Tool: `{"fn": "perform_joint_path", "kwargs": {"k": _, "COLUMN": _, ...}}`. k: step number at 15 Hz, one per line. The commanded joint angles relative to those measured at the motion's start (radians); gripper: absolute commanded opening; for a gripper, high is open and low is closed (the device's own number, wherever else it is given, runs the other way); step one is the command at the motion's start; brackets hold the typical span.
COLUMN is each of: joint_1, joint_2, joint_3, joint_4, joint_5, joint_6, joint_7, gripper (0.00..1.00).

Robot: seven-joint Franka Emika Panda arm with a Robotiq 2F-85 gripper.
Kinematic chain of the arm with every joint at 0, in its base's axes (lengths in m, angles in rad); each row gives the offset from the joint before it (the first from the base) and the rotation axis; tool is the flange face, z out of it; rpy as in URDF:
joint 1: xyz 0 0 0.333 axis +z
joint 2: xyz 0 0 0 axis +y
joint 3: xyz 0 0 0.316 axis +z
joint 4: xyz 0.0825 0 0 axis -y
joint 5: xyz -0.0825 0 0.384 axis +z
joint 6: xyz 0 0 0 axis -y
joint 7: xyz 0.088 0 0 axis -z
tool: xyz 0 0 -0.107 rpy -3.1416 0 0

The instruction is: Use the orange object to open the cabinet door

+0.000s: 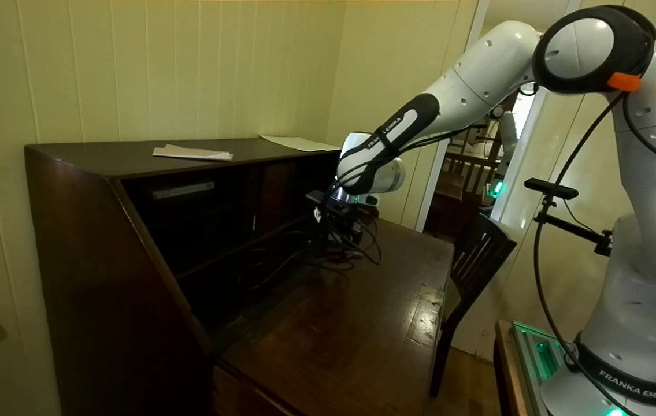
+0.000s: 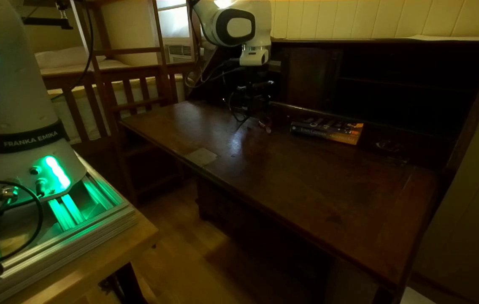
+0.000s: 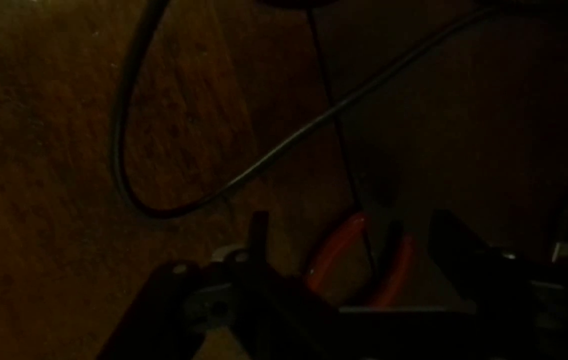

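Low centre in the wrist view, the 2-handled orange object is being framed, ungripped, by the spread gripper; in an exterior view, above centre, the cabinet door is seemingly being kept closed, grasping and opening remaining

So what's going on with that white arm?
The robot arm has its open claw over a red-handled tool, perhaps pliers, on the slant-front desk. In the dim wrist view, the handles show between the claw's fingers; any contact is unclear. The tool is meant to open the cabinet door, which looks closed.
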Motion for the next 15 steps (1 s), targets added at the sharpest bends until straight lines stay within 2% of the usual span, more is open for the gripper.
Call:
{"fn": "perform_joint_path", "kwargs": {"k": 1, "joint_1": 0.014, "joint_2": -0.029, "joint_3": -0.037, "joint_4": -0.025, "joint_5": -0.001, "joint_6": 0.010, "joint_7": 0.179, "gripper": 1.00}}
{"fn": "perform_joint_path", "kwargs": {"k": 5, "joint_1": -0.007, "joint_2": 0.015, "joint_3": -0.035, "joint_4": 0.042, "joint_5": 0.005, "joint_6": -0.031, "joint_7": 0.317, "gripper": 1.00}}
{"fn": "perform_joint_path", "kwargs": {"k": 8, "joint_1": -0.029, "joint_2": 0.043, "joint_3": -0.012, "joint_4": 0.080, "joint_5": 0.011, "joint_6": -0.077, "joint_7": 0.323, "gripper": 1.00}}
{"fn": "perform_joint_path", "kwargs": {"k": 15, "joint_1": -0.044, "joint_2": 0.101, "joint_3": -0.016, "joint_4": 0.144, "joint_5": 0.003, "joint_6": -0.127, "joint_7": 0.376, "gripper": 1.00}}
